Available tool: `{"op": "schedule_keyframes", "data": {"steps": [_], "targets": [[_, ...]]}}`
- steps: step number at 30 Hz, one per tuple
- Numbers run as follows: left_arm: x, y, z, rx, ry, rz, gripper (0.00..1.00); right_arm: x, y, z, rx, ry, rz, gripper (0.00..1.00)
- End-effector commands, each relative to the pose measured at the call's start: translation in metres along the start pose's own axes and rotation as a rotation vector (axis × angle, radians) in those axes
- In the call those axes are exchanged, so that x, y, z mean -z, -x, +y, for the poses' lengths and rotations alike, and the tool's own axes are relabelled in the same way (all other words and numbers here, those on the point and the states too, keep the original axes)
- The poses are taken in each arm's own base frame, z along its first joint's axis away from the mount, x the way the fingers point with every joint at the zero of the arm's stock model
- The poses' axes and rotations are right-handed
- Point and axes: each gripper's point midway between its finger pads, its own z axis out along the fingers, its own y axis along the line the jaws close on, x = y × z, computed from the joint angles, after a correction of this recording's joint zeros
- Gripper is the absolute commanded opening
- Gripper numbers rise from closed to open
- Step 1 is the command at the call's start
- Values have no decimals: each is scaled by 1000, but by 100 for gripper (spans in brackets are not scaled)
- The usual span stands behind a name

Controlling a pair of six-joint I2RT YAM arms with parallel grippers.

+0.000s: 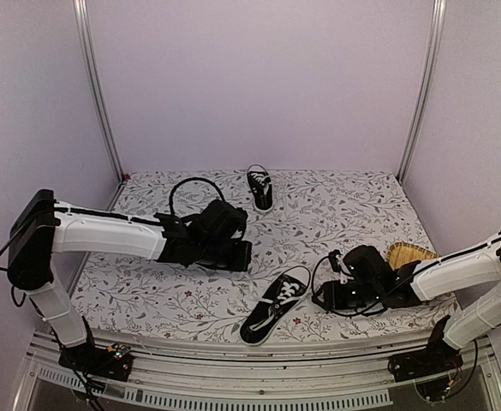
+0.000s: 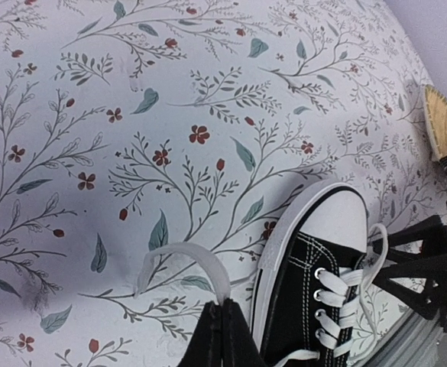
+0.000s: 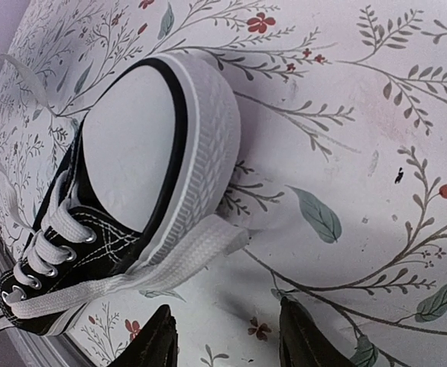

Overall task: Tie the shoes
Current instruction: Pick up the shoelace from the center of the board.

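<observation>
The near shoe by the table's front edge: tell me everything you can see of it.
The near shoe is a small black canvas sneaker with white rubber sole, white toe cap and metal eyelets. It stands upright on its sole, untied, toe pointing away and rightward. One white lace runs to the shut left gripper, which pinches it; the other lace end lies flat on the flowered cloth before the open right gripper.

Near shoe (image 1: pixel 276 304) and its lace (image 2: pixel 179 248) span gap between left hand (image 1: pixel 245 255) and right hand (image 1: pixel 320 296); far shoe (image 1: pixel 260 187) clear.

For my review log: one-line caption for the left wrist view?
Shut left gripper pinches white lace beside the black sneaker.
</observation>
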Motion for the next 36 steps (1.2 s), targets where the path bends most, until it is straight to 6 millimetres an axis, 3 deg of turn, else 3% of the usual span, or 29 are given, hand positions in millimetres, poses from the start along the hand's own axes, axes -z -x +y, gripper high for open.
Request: {"op": "schedule_keyframes", "data": {"steps": [1, 6, 20, 23, 26, 36], "targets": [[8, 10, -3, 28, -41, -30, 0, 0, 10, -9, -7, -41, -77, 47], [11, 8, -6, 33, -74, -35, 0, -8, 10, -18, 2, -77, -94, 42], [16, 7, -6, 28, -80, -21, 0, -29, 22, -9, 134, -15, -178, 42], [16, 6, -5, 26, -80, -16, 0, -35, 19, -3, 197, 26, -178, 41], [17, 5, -2, 27, -67, -13, 0, -42, 15, 2, 258, 62, -165, 35], [43, 5, 28, 104, -17, -74, 0, -61, 13, 51, 380, 224, -86, 29]]}}
